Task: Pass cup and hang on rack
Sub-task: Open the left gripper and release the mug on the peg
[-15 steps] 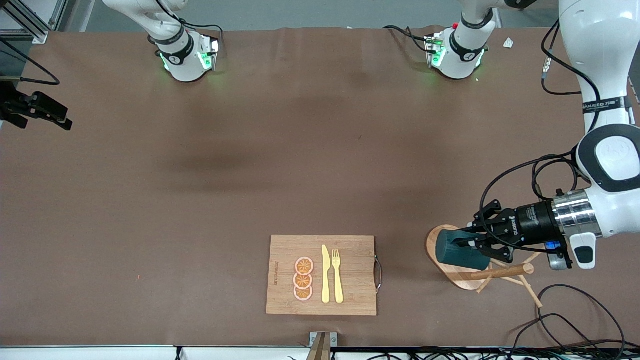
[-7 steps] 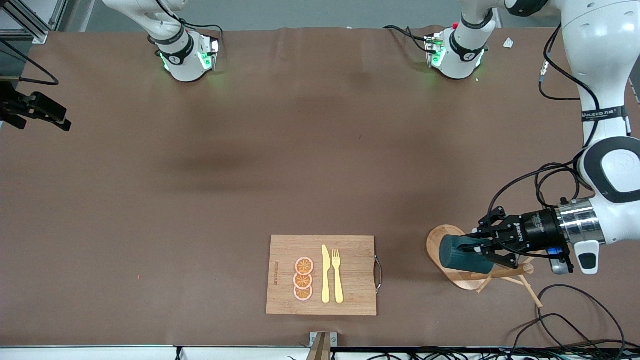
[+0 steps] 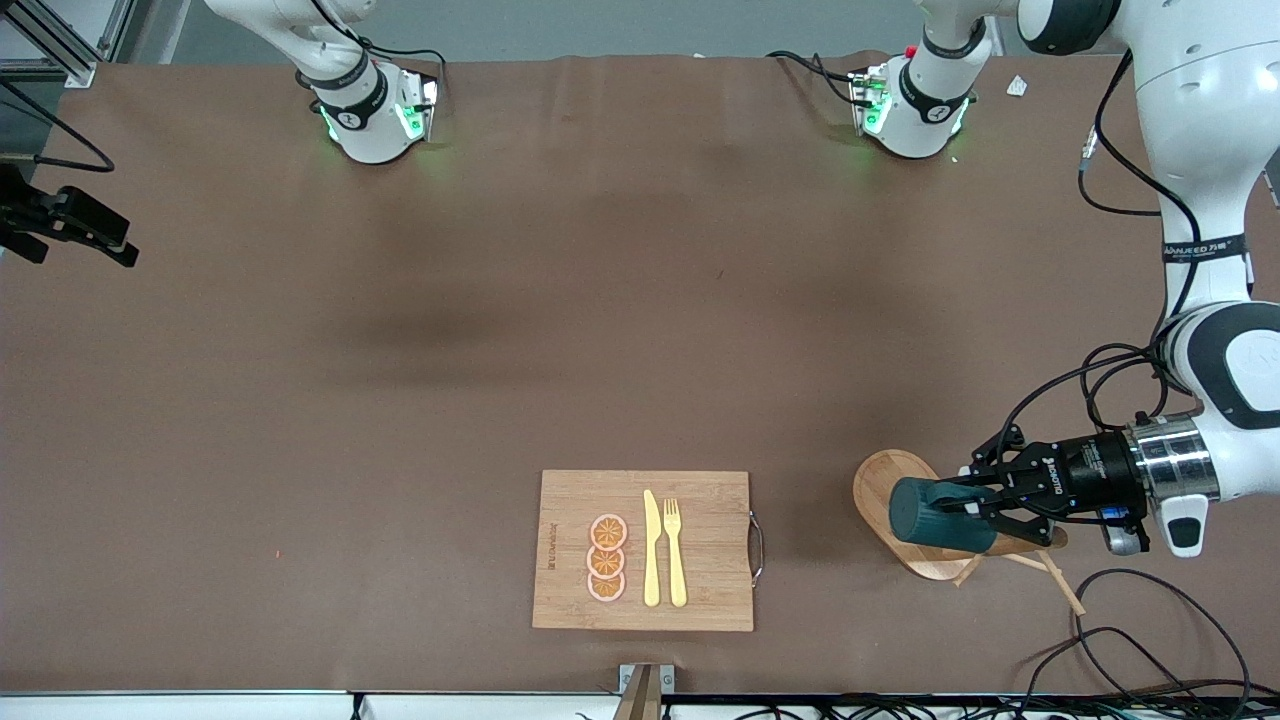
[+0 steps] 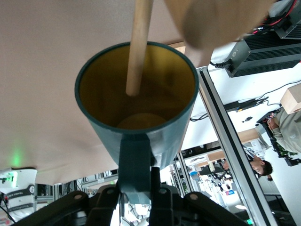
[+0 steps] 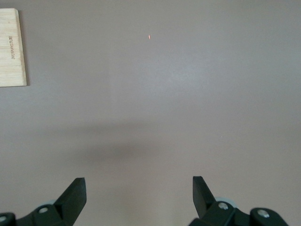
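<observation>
The dark teal cup (image 3: 932,519) lies on its side in the air over the wooden rack (image 3: 878,487), its bottom toward the right arm's end of the table. My left gripper (image 3: 978,508) is shut on the cup's handle (image 4: 135,153). In the left wrist view the cup (image 4: 108,136) shows its yellowish-brown inside, and a round wooden rod of the rack (image 4: 139,42) ends in front of the cup's mouth. The rack's post (image 3: 1030,543) and thin pegs show under my left gripper. My right gripper (image 5: 138,188) waits open over bare table with nothing between its fingers.
A bamboo cutting board (image 3: 700,490) with orange slices (image 3: 607,558), a yellow knife (image 3: 651,548) and fork (image 3: 675,550) lies near the front edge. Black cables (image 3: 1140,620) loop on the table beside the rack. The board's corner (image 5: 11,47) shows in the right wrist view.
My left gripper has carried the cup a little toward the left arm's end of the table and lower over the rack. The right gripper has stayed open.
</observation>
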`<state>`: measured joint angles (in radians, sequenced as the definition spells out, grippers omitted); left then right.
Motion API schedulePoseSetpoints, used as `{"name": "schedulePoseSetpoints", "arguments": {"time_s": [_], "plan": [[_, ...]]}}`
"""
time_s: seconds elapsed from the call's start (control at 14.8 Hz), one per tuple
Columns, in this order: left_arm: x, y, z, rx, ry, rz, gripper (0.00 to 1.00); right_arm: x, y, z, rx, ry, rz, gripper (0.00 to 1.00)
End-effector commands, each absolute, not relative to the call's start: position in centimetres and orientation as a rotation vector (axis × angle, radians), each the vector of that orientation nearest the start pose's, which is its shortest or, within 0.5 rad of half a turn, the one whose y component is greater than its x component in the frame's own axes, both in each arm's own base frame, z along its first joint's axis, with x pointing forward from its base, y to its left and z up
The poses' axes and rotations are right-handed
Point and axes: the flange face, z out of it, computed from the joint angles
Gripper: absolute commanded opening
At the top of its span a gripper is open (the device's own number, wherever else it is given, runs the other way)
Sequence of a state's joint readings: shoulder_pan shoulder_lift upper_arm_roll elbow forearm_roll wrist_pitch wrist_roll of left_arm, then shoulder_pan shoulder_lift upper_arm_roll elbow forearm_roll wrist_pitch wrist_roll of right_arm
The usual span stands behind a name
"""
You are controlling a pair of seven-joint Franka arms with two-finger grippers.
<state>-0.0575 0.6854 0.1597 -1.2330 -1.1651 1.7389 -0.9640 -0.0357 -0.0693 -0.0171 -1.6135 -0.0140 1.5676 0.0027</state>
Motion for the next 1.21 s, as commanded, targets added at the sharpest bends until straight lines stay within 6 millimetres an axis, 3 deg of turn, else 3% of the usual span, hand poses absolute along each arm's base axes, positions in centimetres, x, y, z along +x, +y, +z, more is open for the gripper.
{"name": "schedulePoseSetpoints", "arguments": {"time_s": [0.0, 0.34, 0.61, 0.88, 1.01, 1.15], "plan": [[74.4, -3.4, 39.9, 1.665, 1.34, -0.705, 0.01, 52.2, -4.9, 65.0, -3.149, 0.148, -0.04, 1.0], [74.3, -1.9, 39.1, 1.663, 1.282, -0.714, 0.01, 51.4, -6.9, 66.0, -3.142, 0.21, -0.052, 1.0], [74.1, -0.1, 37.9, 1.638, 1.262, -0.742, 0.01, 51.3, -5.6, 65.9, -3.144, 0.172, -0.024, 1.0], [74.0, 0.6, 37.9, 1.639, 1.246, -0.741, 0.01, 51.0, -5.3, 68.1, -3.119, 0.168, -0.14, 1.0], [73.9, 1.4, 37.8, 1.641, 1.236, -0.732, 0.01, 51.0, -5.4, 68.1, -3.122, 0.169, -0.143, 1.0], [73.9, 1.9, 37.2, 1.654, 1.211, -0.716, 0.02, 51.3, -4.2, 67.8, -3.13, 0.129, -0.149, 1.0]]}}
